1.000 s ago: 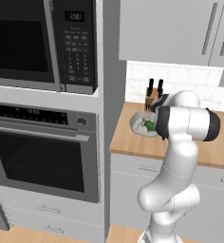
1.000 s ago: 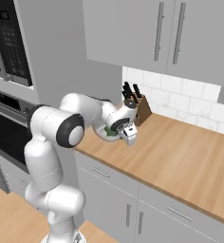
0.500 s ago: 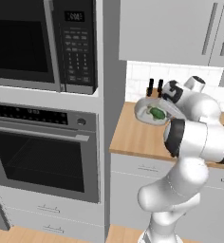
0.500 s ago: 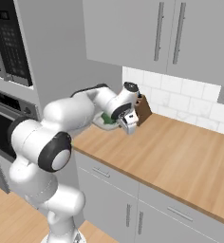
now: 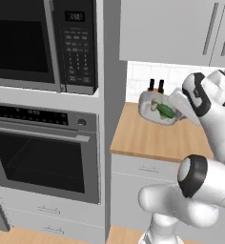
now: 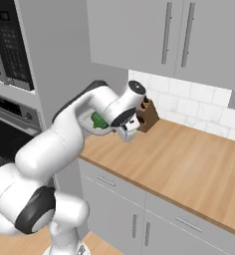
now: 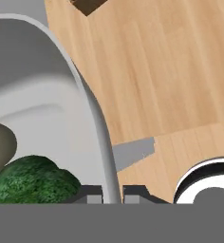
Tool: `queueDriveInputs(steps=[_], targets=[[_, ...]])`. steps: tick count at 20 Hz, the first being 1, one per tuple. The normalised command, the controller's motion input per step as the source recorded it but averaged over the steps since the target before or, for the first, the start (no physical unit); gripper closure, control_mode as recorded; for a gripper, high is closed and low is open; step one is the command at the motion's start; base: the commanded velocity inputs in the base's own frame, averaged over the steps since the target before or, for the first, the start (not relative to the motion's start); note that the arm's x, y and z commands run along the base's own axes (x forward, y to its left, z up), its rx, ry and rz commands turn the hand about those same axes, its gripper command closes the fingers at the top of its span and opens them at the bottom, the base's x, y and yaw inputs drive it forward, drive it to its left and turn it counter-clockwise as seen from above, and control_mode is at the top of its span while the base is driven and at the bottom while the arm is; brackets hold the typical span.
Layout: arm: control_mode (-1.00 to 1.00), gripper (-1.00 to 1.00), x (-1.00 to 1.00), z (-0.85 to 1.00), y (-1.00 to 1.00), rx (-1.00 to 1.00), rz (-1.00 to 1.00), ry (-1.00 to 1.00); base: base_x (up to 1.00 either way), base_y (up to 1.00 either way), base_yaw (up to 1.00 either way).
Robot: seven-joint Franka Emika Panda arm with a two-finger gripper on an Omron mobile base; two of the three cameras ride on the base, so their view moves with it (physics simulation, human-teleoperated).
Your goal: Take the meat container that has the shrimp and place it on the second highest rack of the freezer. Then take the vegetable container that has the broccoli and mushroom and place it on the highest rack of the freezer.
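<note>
Wooden counter (image 5: 148, 138) sits below as I carry the vegetable container (image 5: 155, 108), lifted higher than a second ago, so the freezer leg is underway. Gripper (image 7: 113, 195) is clamped on its rim, one finger each side; broccoli (image 7: 33, 179) and mushroom (image 7: 1, 148) sit inside.

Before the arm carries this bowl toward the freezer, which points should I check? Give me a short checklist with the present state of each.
1. Hand closed on the bowl rim: ok, one fingertip on each side of the wall.
2. Bowl lifted off the counter: ok, it hangs above the wood in the left base view.
3. Right contents: ok, broccoli and a pale mushroom lie inside.
4. Bowl level: not ok, it looks tilted in the left base view.
5. Knife block clear of the bowl: cannot tell.
6. Freezer door open, highest rack free: cannot tell.
</note>
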Motion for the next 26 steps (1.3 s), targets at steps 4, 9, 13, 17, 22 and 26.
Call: queueDriveInputs(steps=[4,9,13,17,22,26], targets=[[-1.00,1.00,-0.94,0.63,0.29,-0.01,0.01,0.00,0.00,0.00,0.00],[-1.00,1.00,-0.96,0.47,0.31,0.00,0.00,-0.01,0.00,0.00,0.00],[-1.00,1.00,-0.90,0.46,0.19,0.00,0.00,-0.08,0.00,0.00,0.00],[1.00,1.00,0.00,0.00,0.00,0.00,0.00,0.00,-0.38,0.01,0.00],[1.00,1.00,0.00,0.00,0.00,0.00,0.00,0.00,-0.54,0.01,0.05],[1.00,1.00,0.00,0.00,0.00,0.00,0.00,0.00,-0.23,0.06,0.37]])
